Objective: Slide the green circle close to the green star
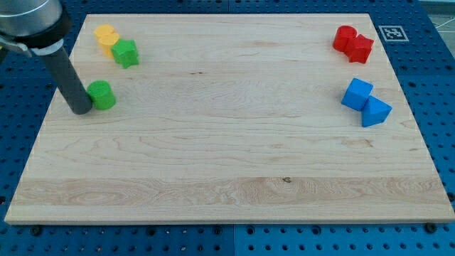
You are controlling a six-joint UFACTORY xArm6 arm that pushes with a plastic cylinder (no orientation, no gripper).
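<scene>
The green circle [102, 94] lies near the board's left edge. The green star [126, 53] lies above it, toward the view's top, a short gap away. My tip [81, 110] rests on the board just left of the green circle, touching or nearly touching its left side. The dark rod rises from there to the view's top left.
A yellow block [106, 37] touches the green star's upper left. Two red blocks [353, 43] sit together at the top right. A blue cube [356, 94] and a blue triangular block [375, 112] sit at the right. The wooden board [227, 171] lies on a blue pegboard.
</scene>
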